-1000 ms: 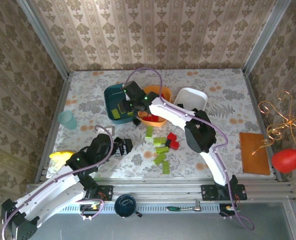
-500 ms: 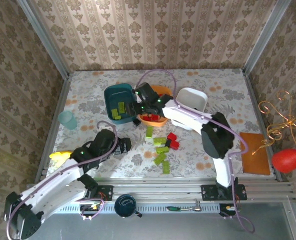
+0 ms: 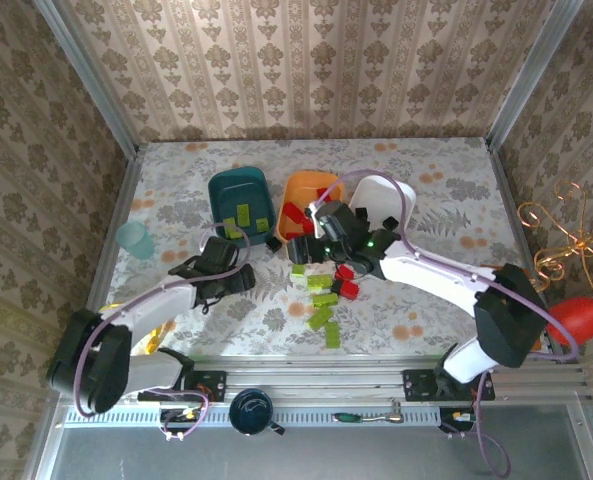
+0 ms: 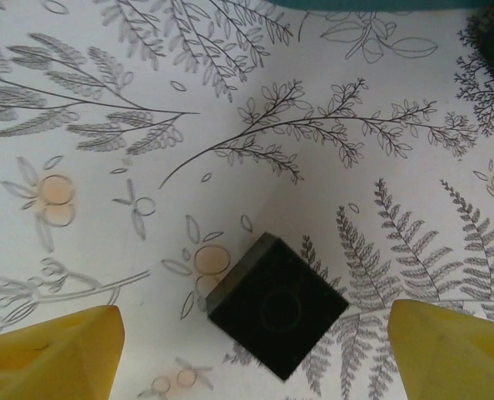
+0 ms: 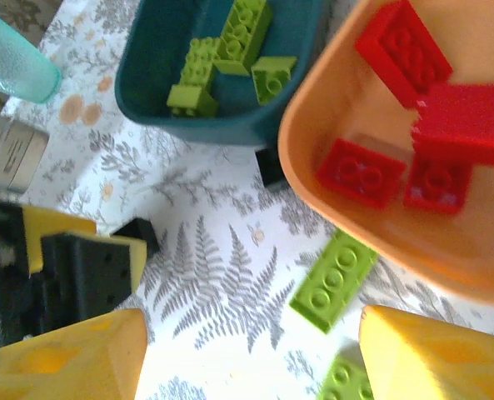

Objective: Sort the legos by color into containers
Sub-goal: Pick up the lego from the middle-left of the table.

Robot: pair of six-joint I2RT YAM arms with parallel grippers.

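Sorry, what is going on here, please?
Toy bricks are being sorted by colour. The left gripper hangs open over a black brick on the table. The right gripper is open and empty near the orange tub, which holds red bricks. Green bricks lie in the teal tub; others lie loose on the table.

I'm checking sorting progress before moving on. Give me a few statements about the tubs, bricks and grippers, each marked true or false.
The teal tub holds lime bricks. True.
The orange tub holds black bricks. False: it holds red bricks.
A black brick lies on the table between the left gripper's open fingers. True.
The right gripper holds a red brick. False: its jaws are open and empty.
Every lime brick is in a tub. False: several loose lime bricks lie on the table.
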